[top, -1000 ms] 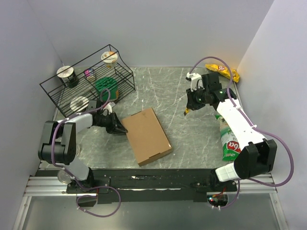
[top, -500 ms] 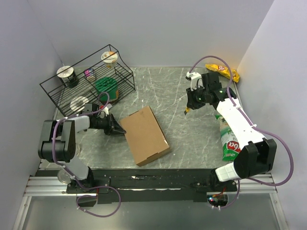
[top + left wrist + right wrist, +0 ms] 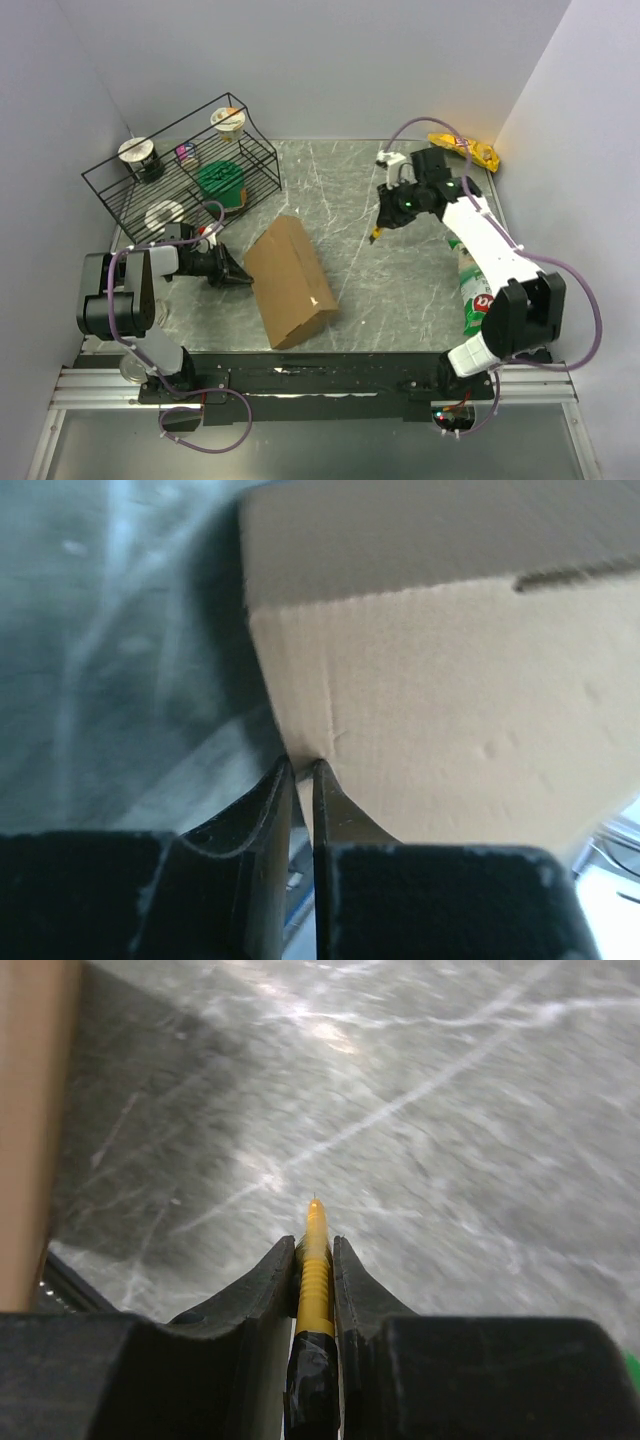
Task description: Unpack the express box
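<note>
The express box (image 3: pixel 290 282), a plain brown cardboard carton, stands tilted on the grey marble table, its right side raised. My left gripper (image 3: pixel 242 277) is at that left edge, and in the left wrist view the gripper (image 3: pixel 300 766) is shut on a lower corner of the box (image 3: pixel 450 670). My right gripper (image 3: pixel 378 230) hovers above the table to the box's right, apart from it. It is shut on a thin yellow-tipped tool (image 3: pixel 316 1260) that points down at the marble. The box's edge (image 3: pixel 25 1130) shows at the left of the right wrist view.
A black wire basket (image 3: pixel 262 150) at the back left holds cups and a green tub. A yellow snack bag (image 3: pixel 466 150) lies at the back right. A green and white packet (image 3: pixel 478 300) lies under the right arm.
The box has turned and tipped up on its left side as my left gripper drew back to the left. My right gripper has shifted left toward the box with the tool.
</note>
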{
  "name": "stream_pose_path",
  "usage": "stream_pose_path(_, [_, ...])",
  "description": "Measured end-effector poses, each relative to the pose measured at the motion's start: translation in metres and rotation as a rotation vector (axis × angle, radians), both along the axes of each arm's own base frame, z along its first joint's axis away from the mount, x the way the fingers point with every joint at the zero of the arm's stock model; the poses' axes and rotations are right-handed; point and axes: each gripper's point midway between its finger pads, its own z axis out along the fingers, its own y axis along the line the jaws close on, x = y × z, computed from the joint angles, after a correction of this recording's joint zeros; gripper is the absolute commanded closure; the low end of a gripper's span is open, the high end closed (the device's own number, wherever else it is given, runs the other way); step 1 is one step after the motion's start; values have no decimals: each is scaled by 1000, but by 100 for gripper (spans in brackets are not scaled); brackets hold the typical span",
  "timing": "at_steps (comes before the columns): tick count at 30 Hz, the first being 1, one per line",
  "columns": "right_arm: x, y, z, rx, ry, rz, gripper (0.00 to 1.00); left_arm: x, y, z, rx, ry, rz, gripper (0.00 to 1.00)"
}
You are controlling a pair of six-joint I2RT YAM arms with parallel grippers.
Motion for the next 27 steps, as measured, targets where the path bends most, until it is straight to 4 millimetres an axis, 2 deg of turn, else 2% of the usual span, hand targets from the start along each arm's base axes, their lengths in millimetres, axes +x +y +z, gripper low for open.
stream_pose_path(3, [-4,27,-13,11,45,76,100,3,9,-12,65,-7,17,83])
stream_pose_path(8, [-32,89,-32,11,101,261,100,6,24,-32,160,15,49,78])
stream_pose_path(14, [-40,152,-29,26,84,415,100,7,23,-31,153,23,57,71])
stream_pose_path(18, [-30,169,-19,47,49,435,100,10,23,-30,144,40,70,66])
stream_pose_path(21, [-26,172,-14,55,36,433,100,14,20,-28,130,64,77,61])
stream_pose_path(27, [-26,173,-17,52,43,434,100,15,15,-25,129,100,85,58])
